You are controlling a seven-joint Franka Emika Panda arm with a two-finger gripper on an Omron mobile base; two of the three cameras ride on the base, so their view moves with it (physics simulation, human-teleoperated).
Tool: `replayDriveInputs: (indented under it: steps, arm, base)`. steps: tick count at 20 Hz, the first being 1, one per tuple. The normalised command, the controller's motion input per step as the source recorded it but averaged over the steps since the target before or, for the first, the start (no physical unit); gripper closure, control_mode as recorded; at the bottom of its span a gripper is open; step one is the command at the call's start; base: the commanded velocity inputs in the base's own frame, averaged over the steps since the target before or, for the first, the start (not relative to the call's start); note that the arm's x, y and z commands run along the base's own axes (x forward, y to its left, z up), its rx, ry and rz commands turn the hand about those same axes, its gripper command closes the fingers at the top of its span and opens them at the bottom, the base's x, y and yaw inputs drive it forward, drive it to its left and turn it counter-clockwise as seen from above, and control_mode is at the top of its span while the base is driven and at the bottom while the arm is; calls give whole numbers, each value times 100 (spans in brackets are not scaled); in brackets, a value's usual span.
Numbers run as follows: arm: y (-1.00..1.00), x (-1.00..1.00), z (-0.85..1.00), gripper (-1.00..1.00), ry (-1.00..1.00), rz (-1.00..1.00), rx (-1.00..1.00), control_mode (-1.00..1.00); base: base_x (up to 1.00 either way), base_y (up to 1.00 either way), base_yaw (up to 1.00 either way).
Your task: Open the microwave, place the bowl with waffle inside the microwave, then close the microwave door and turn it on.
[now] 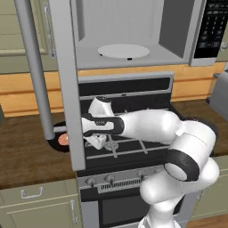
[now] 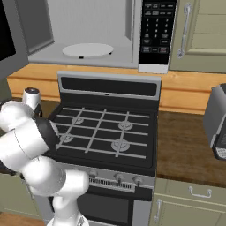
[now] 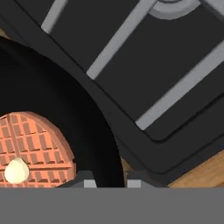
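With the microwave door (image 1: pixel 67 89) swung open, the gripper (image 3: pixel 108 183) pinches the bowl (image 3: pixel 65 113) rim at lower left; loading, closing and starting remain.

We see the microwave door (image 1: pixel 67 80) swung wide, its handle bar (image 1: pixel 34 71) hanging down in front of the bowl (image 1: pixel 60 140) and barring that side. The cavity above the turntable plate (image 1: pixel 123 50) is unobstructed (the stove (image 2: pixel 106 132) sits just below).
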Motion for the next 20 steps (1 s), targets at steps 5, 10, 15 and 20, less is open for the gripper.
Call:
replayDriveInputs:
  steps: [5,10,15,20]
  arm:
    - [-90,-55,76,100,7,-21,4,-100]
    - [-85,-71,59,100,2,-35,0,-100]
    - [-72,-71,66,100,1,-36,0,-100]
    - [-81,-33,90,100,10,-34,0,-100]
  base:
    - [0,0,0]
    - [0,0,0]
    - [0,0,0]
    - [0,0,0]
